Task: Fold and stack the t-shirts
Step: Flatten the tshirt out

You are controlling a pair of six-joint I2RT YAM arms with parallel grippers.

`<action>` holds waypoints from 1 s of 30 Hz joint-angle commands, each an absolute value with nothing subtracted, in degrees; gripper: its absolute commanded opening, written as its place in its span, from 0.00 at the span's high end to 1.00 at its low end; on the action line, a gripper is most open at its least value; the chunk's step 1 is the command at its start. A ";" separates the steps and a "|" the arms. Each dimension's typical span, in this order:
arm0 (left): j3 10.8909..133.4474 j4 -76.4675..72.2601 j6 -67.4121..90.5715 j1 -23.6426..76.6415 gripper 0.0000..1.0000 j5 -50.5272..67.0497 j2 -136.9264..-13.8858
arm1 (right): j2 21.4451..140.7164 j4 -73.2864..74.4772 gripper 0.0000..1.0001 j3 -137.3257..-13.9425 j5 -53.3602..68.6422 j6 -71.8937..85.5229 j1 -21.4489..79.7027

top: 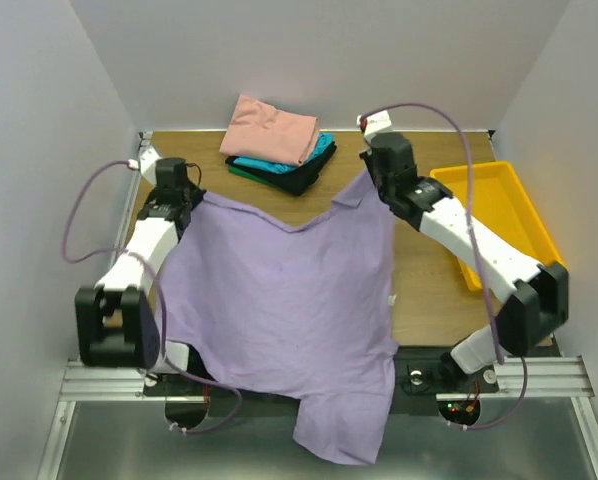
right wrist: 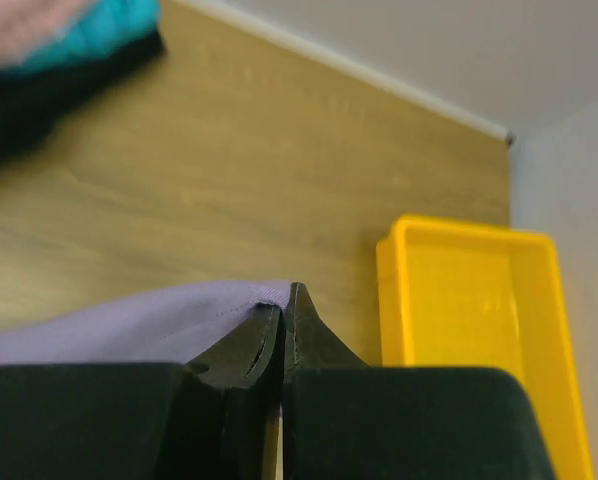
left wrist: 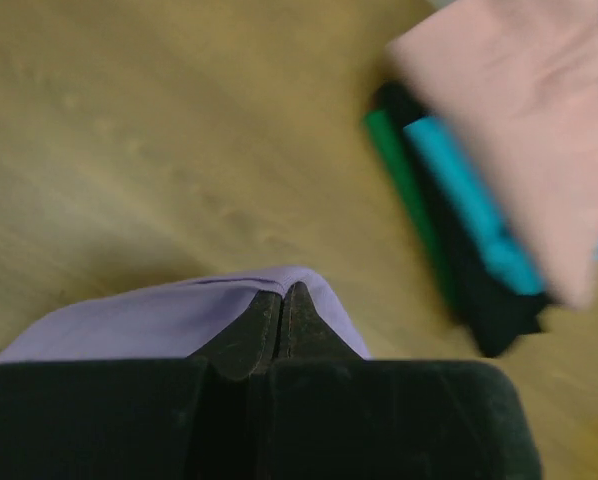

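A light purple t-shirt (top: 289, 300) hangs spread between my two grippers above the table, its lower part trailing over the near edge. My left gripper (top: 193, 196) is shut on its far left corner, seen in the left wrist view (left wrist: 282, 292) with purple cloth (left wrist: 149, 320) around the jaws. My right gripper (top: 371, 172) is shut on its far right corner, seen in the right wrist view (right wrist: 284, 300) with purple cloth (right wrist: 129, 325). A stack of folded shirts lies at the back: salmon-pink (top: 271, 128) on top, then teal (top: 314, 155), black (top: 304, 178) and green (top: 241, 170).
A yellow plastic tray (top: 499, 215) stands at the right side of the wooden table (top: 434, 290); it also shows in the right wrist view (right wrist: 469, 330). White walls enclose the table at the back and sides. The arm bases sit at the near edge.
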State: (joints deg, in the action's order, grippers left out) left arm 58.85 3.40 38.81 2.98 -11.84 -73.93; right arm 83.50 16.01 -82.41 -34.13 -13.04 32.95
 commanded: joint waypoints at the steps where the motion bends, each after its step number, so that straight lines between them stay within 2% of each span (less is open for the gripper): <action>1: 59.49 -7.11 37.53 1.41 1.00 -13.20 -82.06 | 86.64 5.64 1.00 -79.02 -35.70 -8.88 28.31; 5: 67.40 -8.52 36.39 0.44 1.00 -8.71 -100.32 | 97.45 3.34 1.00 -82.87 -33.13 -10.36 26.19; 10: 74.96 -8.00 35.77 0.53 1.00 -6.16 -110.03 | 109.41 3.34 0.99 -91.05 -34.81 -12.91 24.87; 20: 79.27 -6.52 36.12 -1.67 1.00 -7.12 -112.23 | 121.63 3.16 1.00 -101.68 -35.06 -10.11 22.33; 23: 79.19 -5.80 36.38 -2.11 1.00 -7.73 -112.15 | 122.95 3.25 1.00 -104.15 -36.47 -9.93 22.24; 30: 79.72 -4.22 36.65 -2.90 1.00 -8.26 -112.24 | 124.80 3.25 1.00 -104.77 -31.56 -6.86 22.15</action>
State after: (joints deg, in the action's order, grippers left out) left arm 77.38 -4.67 36.93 -2.33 -6.96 -112.55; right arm 123.92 6.94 -101.75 -33.15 -9.58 22.13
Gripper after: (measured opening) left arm 0.033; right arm 0.039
